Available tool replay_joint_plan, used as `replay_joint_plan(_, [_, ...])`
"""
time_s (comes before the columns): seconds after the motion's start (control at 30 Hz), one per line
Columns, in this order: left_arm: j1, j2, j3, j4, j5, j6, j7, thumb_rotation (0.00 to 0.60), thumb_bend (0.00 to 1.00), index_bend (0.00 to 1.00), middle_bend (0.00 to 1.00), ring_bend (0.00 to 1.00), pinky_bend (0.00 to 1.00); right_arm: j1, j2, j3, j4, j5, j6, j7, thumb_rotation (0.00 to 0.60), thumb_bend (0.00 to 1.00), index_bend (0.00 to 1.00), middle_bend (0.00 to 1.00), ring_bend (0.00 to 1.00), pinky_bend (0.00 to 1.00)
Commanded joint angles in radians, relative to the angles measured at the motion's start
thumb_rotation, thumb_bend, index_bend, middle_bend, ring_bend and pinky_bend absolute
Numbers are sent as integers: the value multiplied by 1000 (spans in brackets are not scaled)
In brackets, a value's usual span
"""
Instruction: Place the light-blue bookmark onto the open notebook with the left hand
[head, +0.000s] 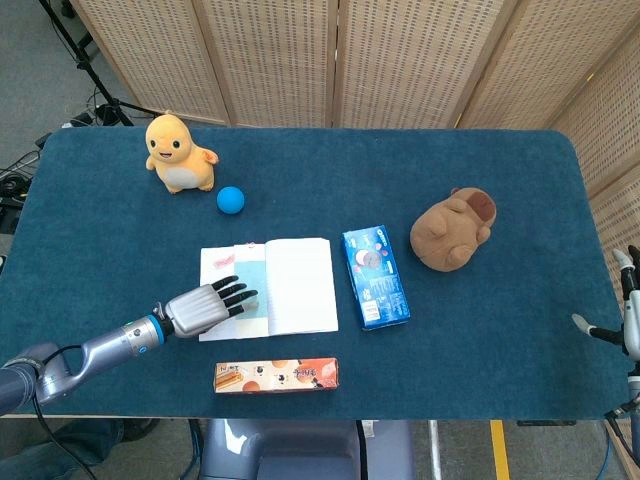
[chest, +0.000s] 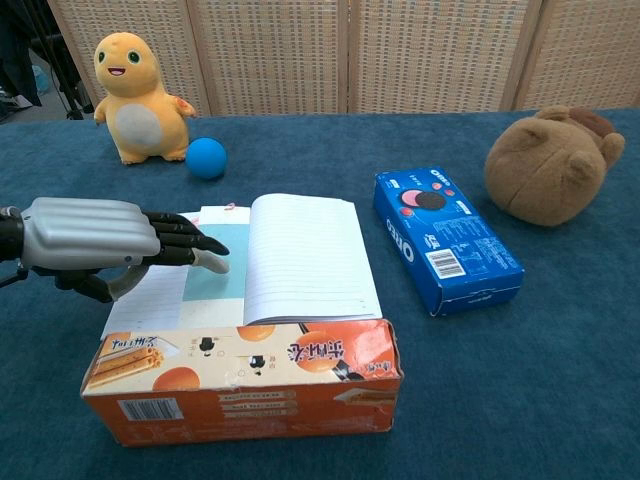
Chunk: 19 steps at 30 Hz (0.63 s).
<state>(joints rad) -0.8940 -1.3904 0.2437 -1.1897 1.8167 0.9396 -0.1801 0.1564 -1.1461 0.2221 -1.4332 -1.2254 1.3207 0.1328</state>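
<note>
The open notebook (head: 297, 286) (chest: 305, 255) lies in the middle of the blue table. On its left page, flat beside the spine, lies the light-blue bookmark (head: 254, 285) (chest: 226, 284). My left hand (head: 204, 307) (chest: 92, 240) reaches in from the left, palm down, fingers stretched out and apart, holding nothing. Its dark fingertips (chest: 205, 245) are over the bookmark's middle; whether they touch it I cannot tell. My right hand (head: 628, 315) shows only at the far right edge of the head view, fingers apart, far from the notebook.
An orange snack box (head: 276, 375) (chest: 240, 390) lies just in front of the notebook. A blue cookie box (head: 376, 277) (chest: 445, 238) lies to its right, a brown plush (head: 453, 231) (chest: 552, 163) beyond. A yellow plush (head: 178, 153) (chest: 137, 97) and a blue ball (head: 231, 200) (chest: 206, 158) sit at the back left.
</note>
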Motion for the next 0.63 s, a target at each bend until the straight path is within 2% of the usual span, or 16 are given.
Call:
replay_joint_plan(0.03, [20, 30, -4, -13, 2, 46, -9, 600, 1000, 0, 0, 0, 0, 0, 0, -2, -3, -5, 3, 0, 600, 0, 0, 0, 0, 0])
replay_joint_plan(0.13, [38, 51, -18, -26, -8, 91, -15, 600, 1000, 0, 0, 0, 0, -1, 3, -4, -9, -12, 7, 2, 600, 0, 0, 0, 0, 0])
replay_joint_plan(0.2, [68, 73, -43, -43, -30, 158, -26, 600, 988, 0, 0, 0, 0, -4, 5, -6, -13, -20, 13, 5, 600, 0, 0, 0, 0, 0])
replay_joint_plan(0.27, [101, 94, -68, -61, -60, 217, -44, 600, 833, 0, 0, 0, 0, -6, 7, -8, -18, -28, 21, 8, 600, 0, 0, 0, 0, 0])
replay_joint_plan(0.33, [140, 116, -90, -82, -99, 267, -53, 600, 442, 0, 0, 0, 0, -9, 11, -10, -24, -37, 29, 13, 600, 0, 0, 0, 0, 0])
replay_joint_plan(0.4, [176, 137, -107, -107, -140, 298, -48, 600, 178, 0, 0, 0, 0, -12, 13, -12, -28, -45, 36, 18, 600, 0, 0, 0, 0, 0])
replay_joint_plan(0.43, [200, 147, -119, -122, -168, 320, -39, 600, 89, 0, 0, 0, 0, -14, 15, -13, -31, -50, 39, 21, 600, 0, 0, 0, 0, 0])
replay_joint_plan(0.5, [270, 169, -145, -152, -246, 378, -22, 600, 32, 0, 0, 0, 0, -18, 19, -16, -37, -62, 50, 29, 600, 0, 0, 0, 0, 0])
replay_joint_plan(0.53, [323, 177, -161, -168, -307, 415, -19, 600, 22, 0, 0, 0, 0, -21, 22, -18, -42, -72, 57, 35, 600, 0, 0, 0, 0, 0])
replay_joint_plan(0.63, [400, 176, -181, -177, -398, 456, 20, 600, 10, 0, 0, 0, 0, -25, 27, -23, -47, -87, 68, 46, 600, 0, 0, 0, 0, 0])
